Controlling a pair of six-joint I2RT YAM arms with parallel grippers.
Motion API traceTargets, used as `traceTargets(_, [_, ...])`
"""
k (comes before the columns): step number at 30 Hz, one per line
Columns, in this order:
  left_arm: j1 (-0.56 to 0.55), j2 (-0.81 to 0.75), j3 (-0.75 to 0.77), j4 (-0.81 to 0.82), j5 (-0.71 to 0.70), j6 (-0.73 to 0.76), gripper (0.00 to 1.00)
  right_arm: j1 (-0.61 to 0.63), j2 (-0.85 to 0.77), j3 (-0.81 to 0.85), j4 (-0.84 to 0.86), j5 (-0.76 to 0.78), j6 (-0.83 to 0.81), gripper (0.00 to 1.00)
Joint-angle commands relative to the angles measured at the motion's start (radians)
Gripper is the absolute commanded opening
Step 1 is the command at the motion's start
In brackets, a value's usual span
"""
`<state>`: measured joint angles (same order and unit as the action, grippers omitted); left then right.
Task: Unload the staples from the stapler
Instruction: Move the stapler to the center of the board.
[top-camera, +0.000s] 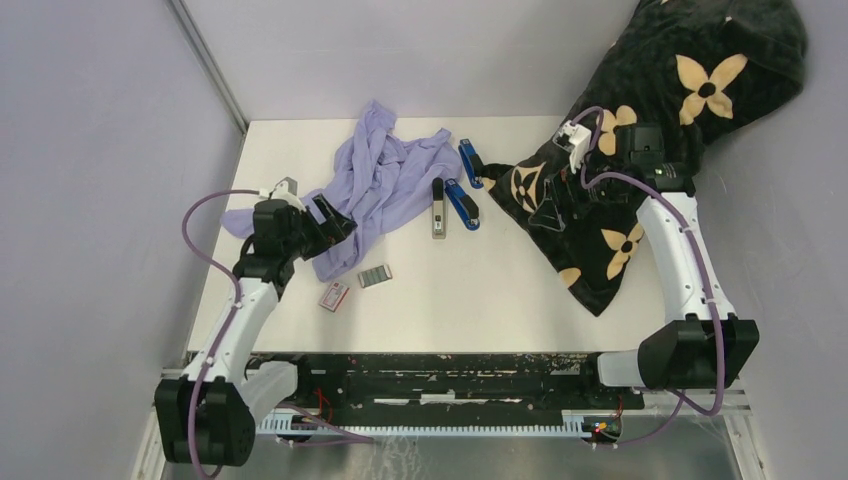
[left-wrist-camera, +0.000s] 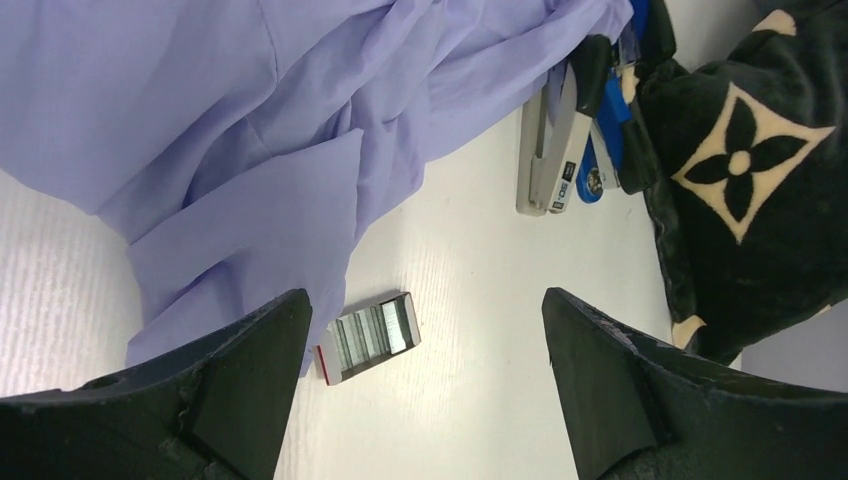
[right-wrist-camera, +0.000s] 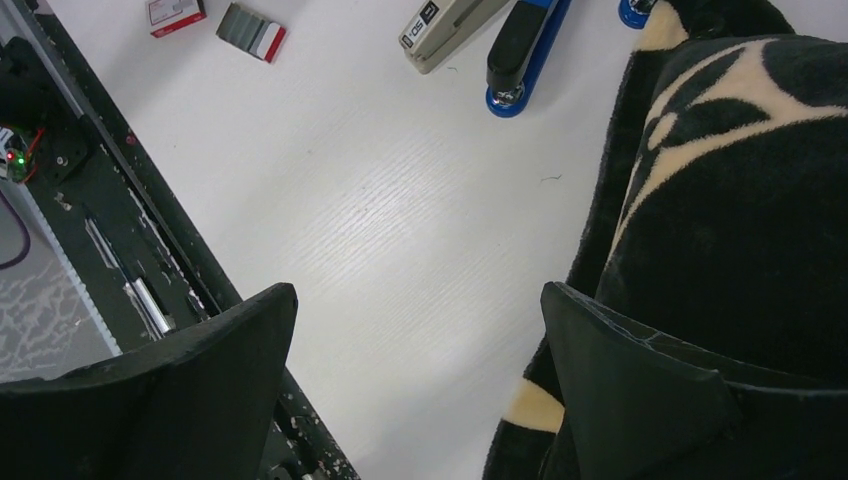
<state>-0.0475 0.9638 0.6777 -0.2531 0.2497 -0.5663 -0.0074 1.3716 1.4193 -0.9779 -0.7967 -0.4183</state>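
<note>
Left gripper (top-camera: 335, 222) hangs over the near edge of the lavender cloth (top-camera: 385, 175), jaws spread wide and nothing between them. The left wrist view shows both black fingers (left-wrist-camera: 250, 380) released above bare white table (top-camera: 480, 290). The staples (left-wrist-camera: 370, 335) are just ahead of that open gap, silver ribbed strips packed side by side in a small red-edged tray right at the cloth's hem. From above, the tray sits left of the table's centre on the near side, and a small red-and-white box (top-camera: 334, 294) lies just near and left of it.

Farther back, near the middle, the grey stapler (top-camera: 438, 208) lies alongside a blue stapler (top-camera: 462, 205). A second blue stapler (top-camera: 470, 162) sits just beyond them, against the black flower-patterned blanket (top-camera: 620, 250).

On the right side, the right gripper (top-camera: 552, 212) hovers at the blanket's left edge. Its jaws are fully apart and holding nothing. One finger (right-wrist-camera: 640, 390) is over the dark pile, the other over open table.
</note>
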Motion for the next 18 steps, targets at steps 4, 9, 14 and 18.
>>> traceTargets(4, [-0.007,0.170,0.052,0.078,0.108,-0.111,0.90,0.004,-0.054,-0.053,-0.009,-0.057,-0.123,0.99])
traceTargets(9, [-0.116,0.232,0.150,0.018,-0.011,-0.066,0.90,0.005,-0.062,-0.074,-0.009,-0.055,-0.138,0.99])
traceTargets(14, [-0.325,0.365,0.335,-0.105,-0.193,0.014,0.89,0.005,-0.059,-0.084,-0.003,-0.056,-0.139,0.99])
traceTargets(18, [-0.440,0.524,0.481,-0.165,-0.249,0.040,0.88,0.006,-0.059,-0.086,0.009,-0.055,-0.124,0.99])
